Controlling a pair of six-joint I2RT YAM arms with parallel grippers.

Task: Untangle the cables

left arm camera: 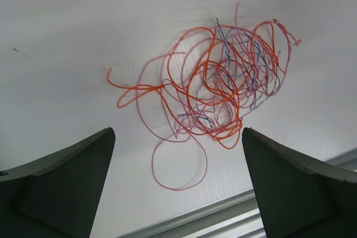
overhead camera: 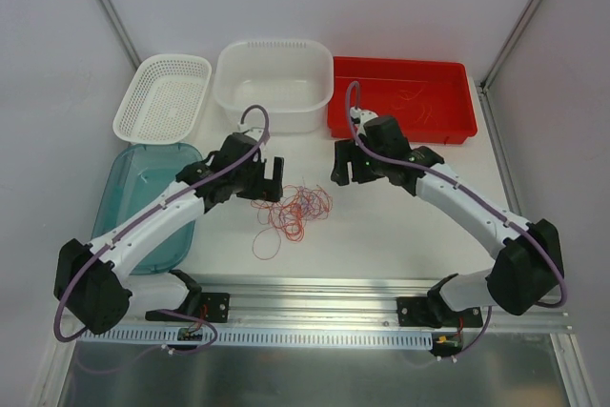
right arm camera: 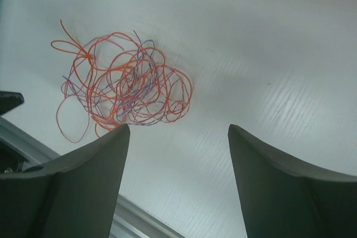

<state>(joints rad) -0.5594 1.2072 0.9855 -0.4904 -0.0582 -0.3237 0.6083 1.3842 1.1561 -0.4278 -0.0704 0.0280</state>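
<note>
Cables point(overhead camera: 294, 212) lie as one tangled red-orange clump on the worktop point(overhead camera: 400, 235) at mid-frame, a few strands already apart in the red tray, with the left hand point(overhead camera: 271, 179) and right hand point(overhead camera: 340, 166) both spread wide, gripping nothing.

One cable tangle point(overhead camera: 295, 209) (mostly orange); one mesh basket point(overhead camera: 152, 137); one white tub point(overhead camera: 272, 117); one red tray point(overhead camera: 400, 129); one teal bin point(overhead camera: 143, 174)

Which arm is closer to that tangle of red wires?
The left gripper: it hangs at the left edge of the cable tangle; the right gripper sits farther off, toward the red tray.
</note>
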